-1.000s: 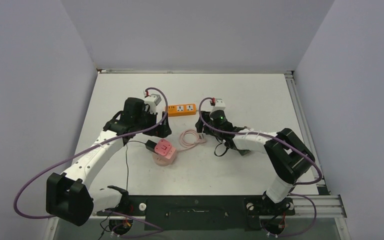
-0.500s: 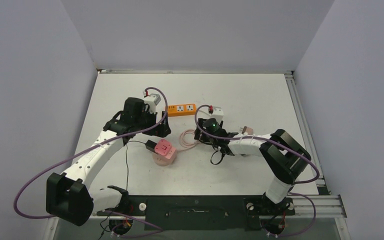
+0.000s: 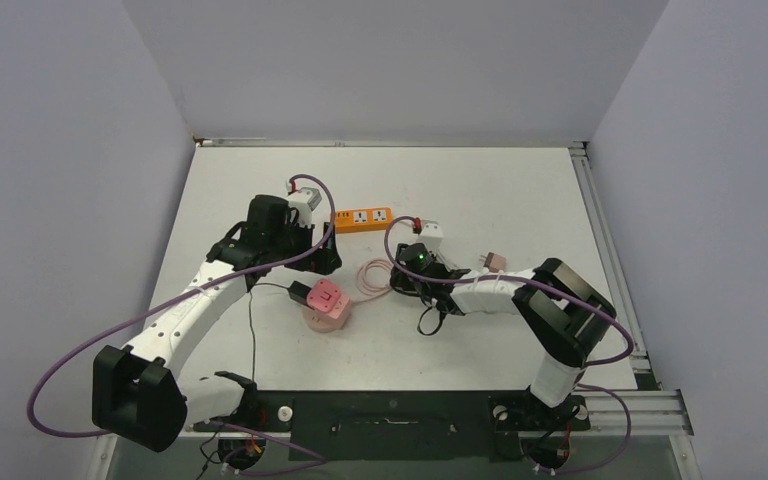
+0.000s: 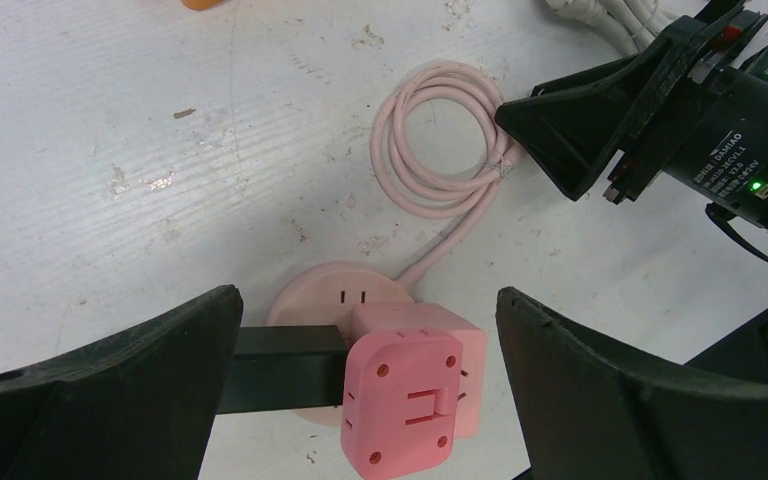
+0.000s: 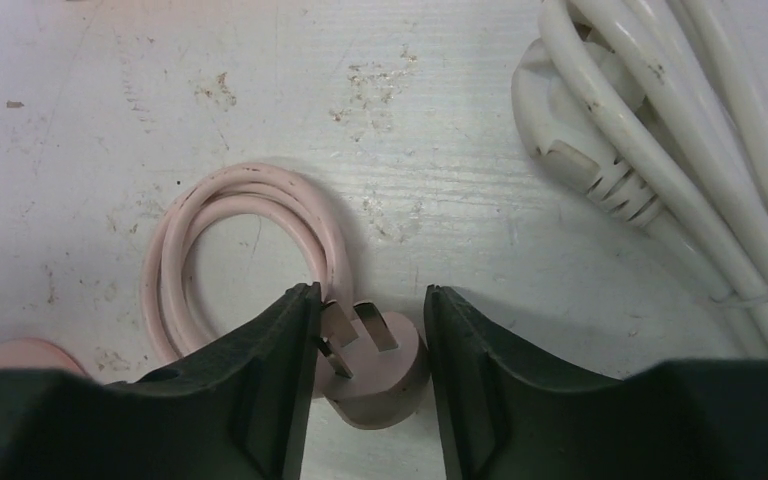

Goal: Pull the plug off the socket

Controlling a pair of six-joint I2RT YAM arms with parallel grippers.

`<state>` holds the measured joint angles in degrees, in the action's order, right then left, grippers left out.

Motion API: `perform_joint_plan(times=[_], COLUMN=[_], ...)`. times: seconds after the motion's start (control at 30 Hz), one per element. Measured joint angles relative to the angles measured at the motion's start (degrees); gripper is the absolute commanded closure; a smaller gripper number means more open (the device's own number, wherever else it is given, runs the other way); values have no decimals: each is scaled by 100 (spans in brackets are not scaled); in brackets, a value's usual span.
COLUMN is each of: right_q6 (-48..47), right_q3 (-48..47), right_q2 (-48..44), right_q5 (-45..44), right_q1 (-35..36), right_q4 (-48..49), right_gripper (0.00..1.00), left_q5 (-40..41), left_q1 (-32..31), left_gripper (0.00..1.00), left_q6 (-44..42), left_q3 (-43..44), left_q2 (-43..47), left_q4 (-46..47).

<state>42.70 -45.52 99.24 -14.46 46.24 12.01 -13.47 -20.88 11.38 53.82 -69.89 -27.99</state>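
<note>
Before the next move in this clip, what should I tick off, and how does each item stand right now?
1. Left gripper open wide: ok.
2. Black plug seated in the pink cube adapter and lined up between the left jaws: ok.
3. Round pink socket base braced against lifting: not ok, nothing presses on it.
4. Right gripper straddles the pink cord's plug; gripping it: cannot tell.
5. Pink cord coil clear of the left gripper's closing path: ok.
</note>
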Motion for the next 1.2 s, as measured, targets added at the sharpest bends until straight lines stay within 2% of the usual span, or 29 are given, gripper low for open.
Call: perform_joint_plan(times=[0.1,0.2,0.33,0.57,0.67,0.8,0.93,1.03,1.2], right_q6=[17,-2,-271,-1333,-1683,-1825,-1856,-1912,-1941], right_q3=[2,-2,0,-181,-531,-846,-960,-1016,-1016], right_q2=[48,79,85,315,608,907,940,905,509], right_q5=[-50,-116,72,1231,1646,2116,2210,2201,2087], right_q1=[-2,-7,-190,-1357,-1735,-2035,-2098,-2098,-2002], right_q4=[61,153,232,595,623,730,745,726,461], right_gripper=[79,87,88,85,75,42,18,8,4], left_q5=[0,-2,-55,-402,-640,-942,-1080,-1117,-1357], left_q1=[0,0,0,0,4,92,374,608,946], left_gripper=[4,4,4,4,4,4,4,4,4], left_q6=[0,0,-2,-2,9,87,243,358,605], left_q3=[-2,-2,-4,-11,-13,-44,-48,-48,-48], left_q2=[0,0,0,0,0,0,-74,-249,-710], left_q4=[2,2,35,153,186,275,304,304,306])
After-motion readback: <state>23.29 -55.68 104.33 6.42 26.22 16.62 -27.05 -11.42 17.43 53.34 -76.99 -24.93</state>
